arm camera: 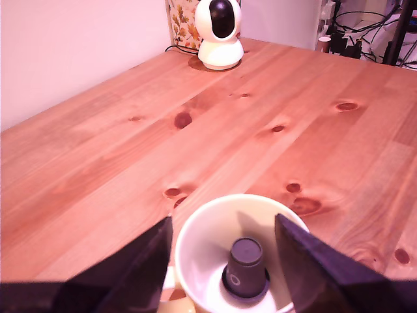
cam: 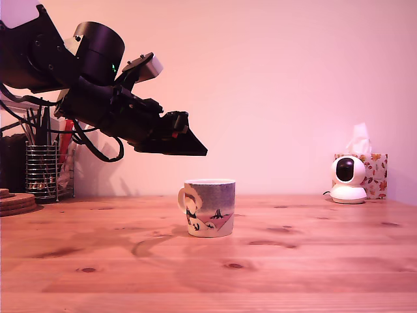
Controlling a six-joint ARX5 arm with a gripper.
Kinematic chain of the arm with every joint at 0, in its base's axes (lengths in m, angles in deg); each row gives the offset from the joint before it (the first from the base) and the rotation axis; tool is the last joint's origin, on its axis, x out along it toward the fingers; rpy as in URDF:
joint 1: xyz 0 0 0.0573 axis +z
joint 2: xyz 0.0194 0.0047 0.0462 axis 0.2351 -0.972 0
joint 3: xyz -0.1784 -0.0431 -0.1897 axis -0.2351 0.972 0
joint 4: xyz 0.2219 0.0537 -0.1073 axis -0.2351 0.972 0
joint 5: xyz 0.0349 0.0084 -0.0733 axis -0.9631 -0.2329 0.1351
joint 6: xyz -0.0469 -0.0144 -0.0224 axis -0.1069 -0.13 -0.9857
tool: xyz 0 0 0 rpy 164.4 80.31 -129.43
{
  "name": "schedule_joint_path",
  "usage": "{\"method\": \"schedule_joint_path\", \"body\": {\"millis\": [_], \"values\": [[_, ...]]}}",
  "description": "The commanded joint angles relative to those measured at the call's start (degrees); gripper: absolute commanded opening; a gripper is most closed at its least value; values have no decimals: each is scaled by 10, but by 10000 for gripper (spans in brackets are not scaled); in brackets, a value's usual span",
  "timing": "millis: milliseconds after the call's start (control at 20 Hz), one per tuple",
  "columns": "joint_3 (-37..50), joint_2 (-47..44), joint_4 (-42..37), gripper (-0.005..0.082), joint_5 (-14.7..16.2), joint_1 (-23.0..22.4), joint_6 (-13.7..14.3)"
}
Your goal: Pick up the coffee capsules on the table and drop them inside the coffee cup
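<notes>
The cream coffee cup (cam: pixel 208 207) with its purple sky print stands on the pine table (cam: pixel 293 261), handle toward the exterior view's left. My gripper (cam: pixel 195 149) hangs above and slightly left of it in that view. In the wrist view the gripper (arm camera: pixel 223 225) is open, its two dark fingers (arm camera: pixel 146 261) straddling the cup's rim (arm camera: pixel 195 222) from above with nothing between them. A blackish coffee capsule (arm camera: pixel 246 264) lies upside down on the cup's bottom. The bright blue capsule is not in view.
A white dome camera (cam: pixel 348 178) and a floral tissue box (cam: pixel 371 171) sit at the back on the exterior view's right. A wire-mesh pen holder (cam: pixel 43 171) and stacked cork coasters (cam: pixel 16 201) stand at the back left.
</notes>
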Motion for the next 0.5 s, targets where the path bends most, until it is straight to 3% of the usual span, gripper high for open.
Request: {"method": "schedule_joint_path", "body": {"millis": [0,200,450], "values": [[-5,-17,-5,447,3,1,14],[-5,-16,-5,381,3,1,17],[-5,10,17,37,13,1,17]]}}
